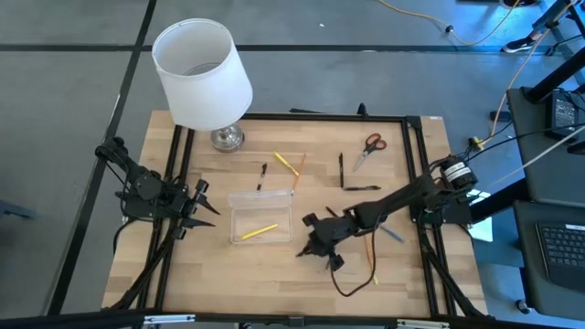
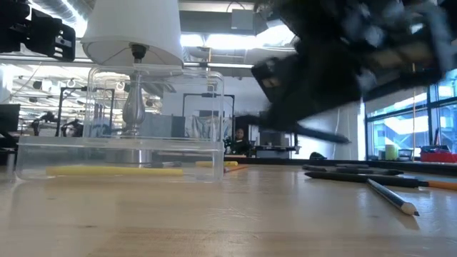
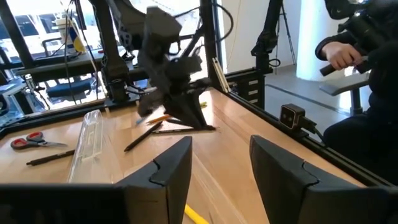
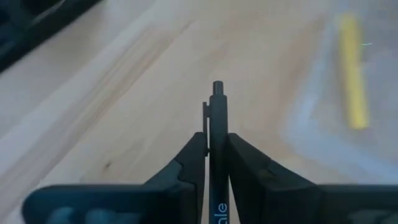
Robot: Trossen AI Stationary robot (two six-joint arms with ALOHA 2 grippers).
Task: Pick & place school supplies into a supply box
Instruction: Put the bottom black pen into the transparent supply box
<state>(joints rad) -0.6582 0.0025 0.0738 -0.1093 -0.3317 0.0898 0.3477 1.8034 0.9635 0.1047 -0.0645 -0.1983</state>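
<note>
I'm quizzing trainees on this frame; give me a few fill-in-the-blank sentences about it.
1. The right gripper is shut on a black ____.
2. The box holds one ____ pencil.
3. The red-handled scissors lie on the ____, outside the box.
4. The left gripper is ____ and holds nothing.

Missing words: pen; yellow; table; open

Pencil (image 1: 253, 232) in supply box (image 1: 260, 199) — lamp (image 1: 202, 73) behind.

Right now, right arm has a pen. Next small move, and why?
Probably carry it left over the supply box before releasing. The right gripper is shut on a black pen, in the air just right of the box, which holds one yellow pencil so far. The left gripper waits open on the box's other side.
</note>
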